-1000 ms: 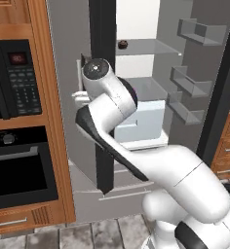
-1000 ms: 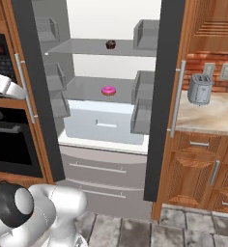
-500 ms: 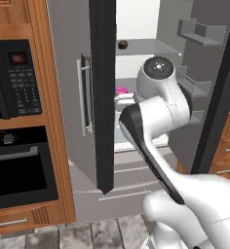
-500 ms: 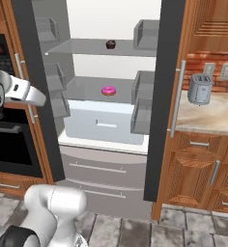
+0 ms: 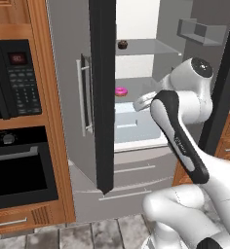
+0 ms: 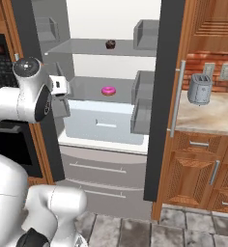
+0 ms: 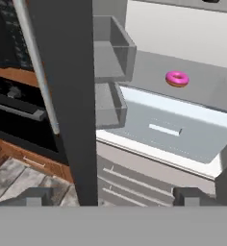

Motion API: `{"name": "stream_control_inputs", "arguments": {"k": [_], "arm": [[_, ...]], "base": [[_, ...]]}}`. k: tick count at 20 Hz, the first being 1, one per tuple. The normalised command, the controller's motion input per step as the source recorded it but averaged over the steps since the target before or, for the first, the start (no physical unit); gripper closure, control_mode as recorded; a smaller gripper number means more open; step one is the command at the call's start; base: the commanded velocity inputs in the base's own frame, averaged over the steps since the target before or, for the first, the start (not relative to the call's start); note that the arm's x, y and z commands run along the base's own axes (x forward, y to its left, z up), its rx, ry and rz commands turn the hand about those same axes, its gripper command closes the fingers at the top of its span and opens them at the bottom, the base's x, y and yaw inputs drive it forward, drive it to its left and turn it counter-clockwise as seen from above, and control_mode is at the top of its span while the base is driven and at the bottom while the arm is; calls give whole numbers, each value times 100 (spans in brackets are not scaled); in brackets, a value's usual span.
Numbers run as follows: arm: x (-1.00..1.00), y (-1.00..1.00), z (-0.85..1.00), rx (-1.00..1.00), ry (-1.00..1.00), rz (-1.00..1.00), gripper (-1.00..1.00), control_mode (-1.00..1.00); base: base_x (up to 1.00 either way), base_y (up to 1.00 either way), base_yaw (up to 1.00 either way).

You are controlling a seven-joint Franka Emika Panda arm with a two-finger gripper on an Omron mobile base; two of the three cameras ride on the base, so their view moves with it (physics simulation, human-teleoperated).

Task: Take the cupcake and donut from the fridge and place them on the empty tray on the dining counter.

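The fridge (image 5: pixel 136 73) stands with both doors swung open, showing its white inside and grey shelves. A tiny dark cupcake (image 5: pixel 122 44) (image 6: pixel 110 44) sits on the upper shelf. The pink-iced donut (image 5: pixel 121 91) (image 6: pixel 108 90) (image 7: pixel 177 78) lies on the shelf below, above a pale drawer. My gripper (image 5: pixel 140 102) (image 7: pixel 113 199) hovers in front of the opening, right of the left door's edge, short of the donut and a little lower. Its fingers stand wide open with nothing between them. The tray and the dining counter are out of view.
The left door (image 5: pixel 102 97) stands edge-on close to my hand, its bar handle (image 5: pixel 81 97) facing out. A microwave (image 5: pixel 14 80) and oven (image 5: pixel 19 168) fill the wooden wall on the left. Right of the right door (image 6: pixel 164 96), a toaster (image 6: pixel 199 89) stands on a counter (image 6: pixel 207 116).
The arm has swung right, from the left door's handle to the front of the open fridge. The gripper stays open and empty. Cupcake and donut have not moved.
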Motion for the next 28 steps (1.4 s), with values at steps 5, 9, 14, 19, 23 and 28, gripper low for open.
{"name": "stream_control_inputs", "arguments": {"k": [5, 9, 14, 19, 23, 28], "arm": [[65, 4, 28, 0, -7, 9, -100, -100], [32, 16, 61, 0, -20, -6, -100, -100], [18, 5, 48, 0, -35, -6, -100, -100], [-23, -28, 8, 0, -36, 0, -100, -100], [-3, -27, 28, 3, -11, 6, -100, -100], [52, -4, 25, 1, 6, 6, -100, -100]], "base": [[0, 0, 0], [0, 0, 0], [0, 0, 0], [0, 0, 0], [0, 0, 0], [0, 0, 0]]}}
